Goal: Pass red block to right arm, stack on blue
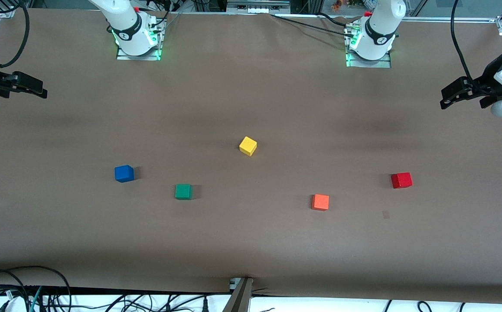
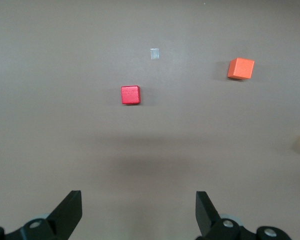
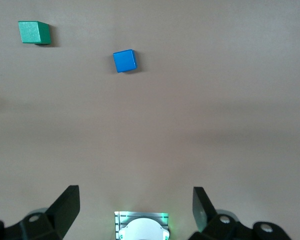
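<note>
From my station I log the orange cube as the item nearest the front camera, sitting on the brown table toward the left arm's end. A small pale tape mark lies on the surface between it and the red block. The green cube comes next, toward the right arm's end. The red block rests flat on the table under no gripper — it lies well apart from the left gripper, which hangs high over the table's edge at the left arm's end, jaws spread wide and empty. In the left wrist view the red block shows well ahead of the open fingers, with the orange cube off to one side. The blue cube stands alone, just beside the green one, well apart from the right gripper, which waits over the table's edge at the right arm's end, likewise wide and holding nothing. Farthest of the cubes is the yellow cube, mid-table — clear of both grippers.
</note>
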Controlling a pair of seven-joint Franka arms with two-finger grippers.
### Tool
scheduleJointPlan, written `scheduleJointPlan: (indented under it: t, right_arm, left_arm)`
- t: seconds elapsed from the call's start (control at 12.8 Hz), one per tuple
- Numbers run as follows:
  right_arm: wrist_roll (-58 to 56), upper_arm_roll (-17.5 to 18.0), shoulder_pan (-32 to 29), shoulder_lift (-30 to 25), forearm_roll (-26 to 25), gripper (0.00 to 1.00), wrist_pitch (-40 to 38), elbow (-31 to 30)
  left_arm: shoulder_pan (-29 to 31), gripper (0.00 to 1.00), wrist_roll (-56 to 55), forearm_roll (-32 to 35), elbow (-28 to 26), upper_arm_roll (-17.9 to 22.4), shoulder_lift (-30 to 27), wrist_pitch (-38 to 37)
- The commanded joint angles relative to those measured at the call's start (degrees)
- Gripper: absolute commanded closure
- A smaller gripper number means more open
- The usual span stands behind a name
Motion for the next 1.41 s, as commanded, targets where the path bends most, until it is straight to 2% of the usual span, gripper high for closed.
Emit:
scheduleJointPlan:
  t: [0.0,0.47,1.02,1.33]
  right_arm:
    - [0.62,0.05,-0.21,0.44,0.01,0.00,-0.24,1.16]
    - [0.62,0.05,-0.29,0.44,0.01,0.00,-0.24,1.16]
    - [0.62,-0.04,-0.29,0.44,0.01,0.00,-0.24,1.16]
    - [0.62,-0.04,-0.29,0.44,0.01,0.00,-0.24,1.16]
  left_arm:
    - [-0.42,0.00,-0.66,-0.81,1.17,0.20,-0.04,-1.27]
    - [-0.50,0.00,0.56,-0.90,1.25,0.20,0.39,-0.84]
    - [0.37,0.00,0.22,-1.94,4.68,0.38,7.76,0.05]
    - [0.99,0.00,3.35,0.15,6.52,1.61,6.90,-4.77]
